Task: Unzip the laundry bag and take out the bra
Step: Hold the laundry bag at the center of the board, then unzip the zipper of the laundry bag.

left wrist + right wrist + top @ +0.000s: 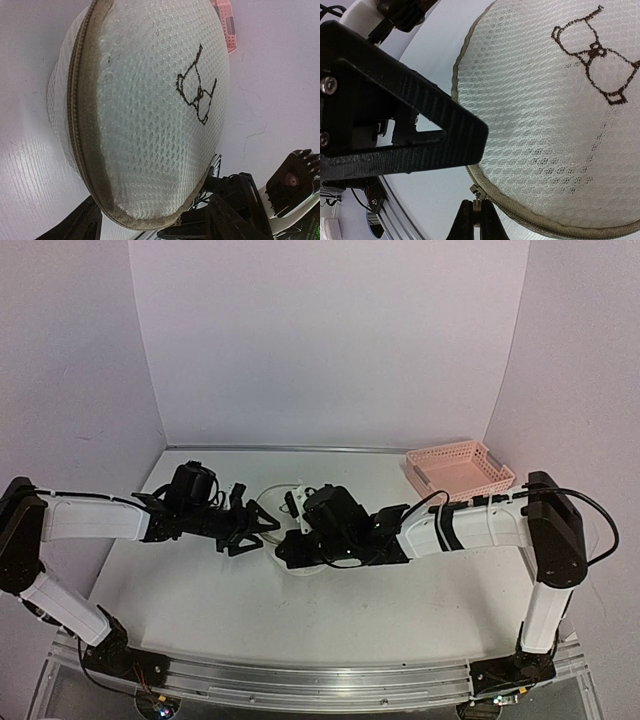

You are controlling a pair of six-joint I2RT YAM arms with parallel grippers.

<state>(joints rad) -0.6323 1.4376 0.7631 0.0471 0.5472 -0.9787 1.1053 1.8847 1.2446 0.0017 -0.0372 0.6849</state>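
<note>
The laundry bag (150, 115) is a round white mesh pouch with a tan zipper seam and a black bra drawing (197, 85). It lies at the table's middle (272, 502), mostly hidden by both grippers. My left gripper (155, 225) is part open at the bag's edge. My right gripper (478, 220) is shut on the small metal zipper pull (479, 200) at the bag's rim (520, 215). The left gripper's finger (420, 130) rests on the mesh beside it. The zipper looks closed. The bra drawing shows in both wrist views.
A pink lattice basket (460, 468) stands at the back right of the table and shows in the left wrist view (225, 20). White walls enclose the table on three sides. The right arm's gripper body (295, 180) is close beside the left gripper.
</note>
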